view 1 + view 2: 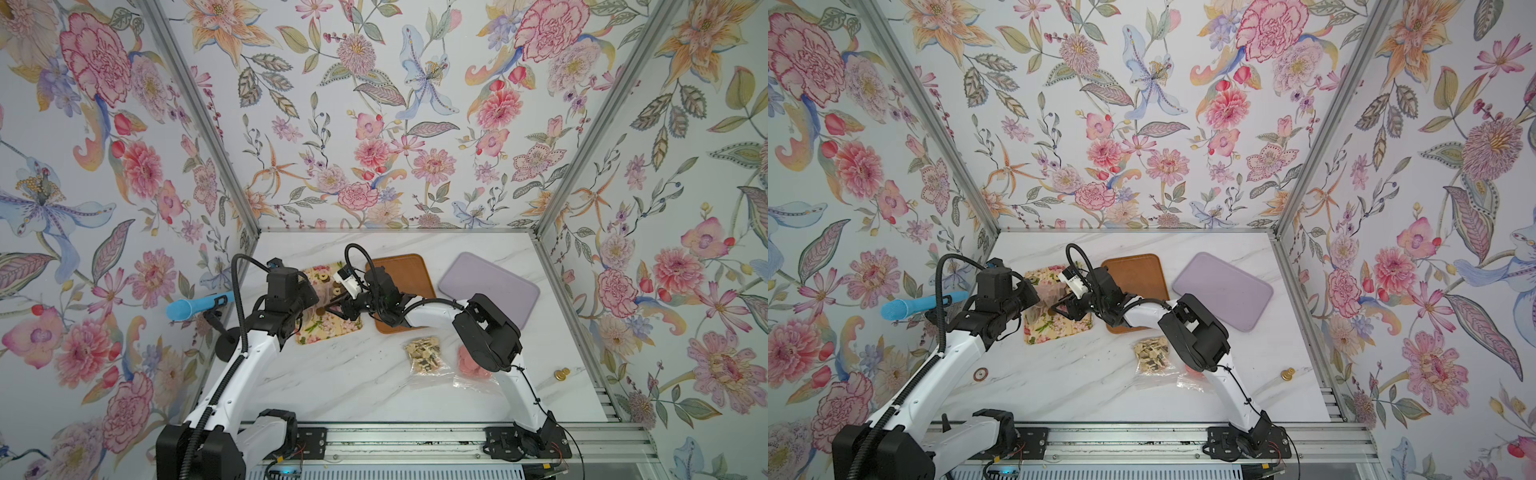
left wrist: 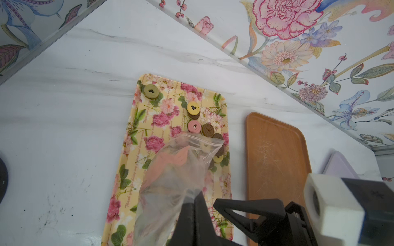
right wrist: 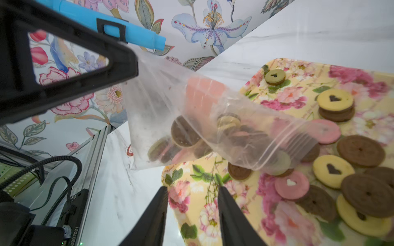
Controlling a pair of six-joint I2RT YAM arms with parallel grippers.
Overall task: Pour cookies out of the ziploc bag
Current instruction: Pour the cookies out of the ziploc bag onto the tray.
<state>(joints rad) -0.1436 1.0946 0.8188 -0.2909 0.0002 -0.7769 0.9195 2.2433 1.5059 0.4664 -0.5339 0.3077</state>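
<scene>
Left fingers [image 2: 193, 217] pinch the ziploc bag [image 2: 170, 181]; right fingers [image 3: 232, 219] parted, clear.

The bag [image 2: 170, 170] is thin, clear plastic. The desk [image 2: 74, 106] looks like smooth white marble. The brown tray [image 2: 275, 153] is matt and scratched.

floral tray [image 1: 1054, 326] — left | brown tray [image 1: 1138, 274] just beside it | lavender tray [image 1: 1223, 286] — right, apart | bagged star cookies [image 1: 1151, 353] in front
</scene>
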